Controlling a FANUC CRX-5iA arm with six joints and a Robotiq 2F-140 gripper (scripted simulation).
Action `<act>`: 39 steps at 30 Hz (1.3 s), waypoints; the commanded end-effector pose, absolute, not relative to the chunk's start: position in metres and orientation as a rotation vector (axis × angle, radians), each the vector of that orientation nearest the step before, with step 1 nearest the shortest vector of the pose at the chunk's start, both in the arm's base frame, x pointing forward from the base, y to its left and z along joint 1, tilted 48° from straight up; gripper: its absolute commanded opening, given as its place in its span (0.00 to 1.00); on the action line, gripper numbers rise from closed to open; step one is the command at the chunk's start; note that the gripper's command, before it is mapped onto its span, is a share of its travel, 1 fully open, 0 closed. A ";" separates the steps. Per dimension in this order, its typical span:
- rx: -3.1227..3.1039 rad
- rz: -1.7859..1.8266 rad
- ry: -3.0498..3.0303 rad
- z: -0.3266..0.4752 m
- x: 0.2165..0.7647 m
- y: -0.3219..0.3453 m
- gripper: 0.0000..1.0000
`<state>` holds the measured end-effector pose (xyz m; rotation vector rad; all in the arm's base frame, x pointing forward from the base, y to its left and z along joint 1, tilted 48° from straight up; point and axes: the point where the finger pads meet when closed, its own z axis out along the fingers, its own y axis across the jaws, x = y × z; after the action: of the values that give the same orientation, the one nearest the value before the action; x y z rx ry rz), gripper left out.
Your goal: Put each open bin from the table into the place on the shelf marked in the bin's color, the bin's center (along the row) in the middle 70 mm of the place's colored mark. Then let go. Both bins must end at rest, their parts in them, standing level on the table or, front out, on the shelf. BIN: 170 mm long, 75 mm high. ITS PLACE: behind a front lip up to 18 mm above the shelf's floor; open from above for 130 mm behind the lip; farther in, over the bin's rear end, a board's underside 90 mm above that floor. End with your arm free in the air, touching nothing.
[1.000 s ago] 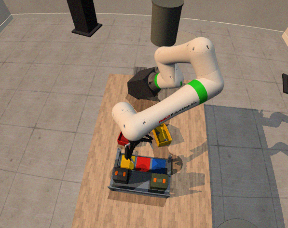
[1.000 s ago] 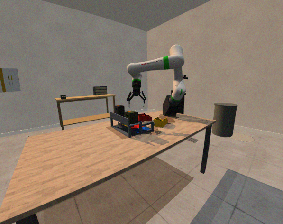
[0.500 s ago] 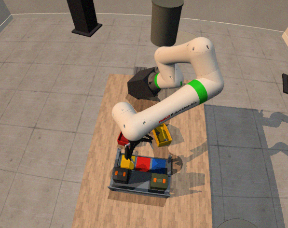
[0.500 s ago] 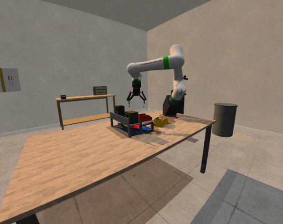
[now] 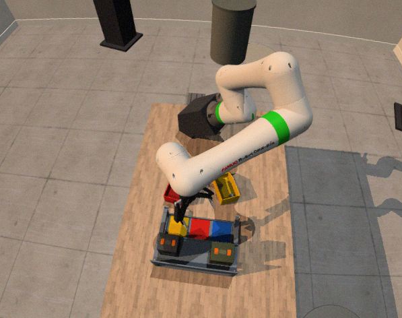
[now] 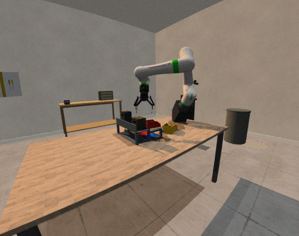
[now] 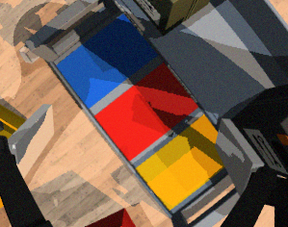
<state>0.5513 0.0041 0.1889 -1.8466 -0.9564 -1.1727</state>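
Note:
A grey shelf (image 5: 197,244) stands on the wooden table with yellow (image 5: 177,226), red (image 5: 199,228) and blue (image 5: 221,228) marks in a row; all three places are empty. The wrist view shows the blue (image 7: 104,62), red (image 7: 140,113) and yellow (image 7: 181,167) marks. A red bin (image 5: 171,195) and a yellow bin (image 5: 225,188) with parts stand on the table behind the shelf. My gripper (image 6: 143,107) is open and empty, high above the shelf's yellow end, fingers pointing down.
A black box (image 5: 168,243) and an olive box (image 5: 221,252) with orange marks sit on the shelf's top board. The arm's dark base (image 5: 197,119) stands at the table's far end. A grey cylinder (image 6: 237,125) stands on the floor beside the table.

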 end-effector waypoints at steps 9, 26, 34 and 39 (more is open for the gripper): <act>-1.852 -1.162 -0.954 0.190 0.548 0.007 1.00; -1.919 -1.037 -0.926 0.205 0.507 0.045 1.00; -1.979 -0.939 -0.897 0.213 0.467 0.073 1.00; -2.020 -0.881 -0.876 0.215 0.441 0.088 1.00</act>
<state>0.4588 0.0781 0.2128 -1.9892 -0.8921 -0.9209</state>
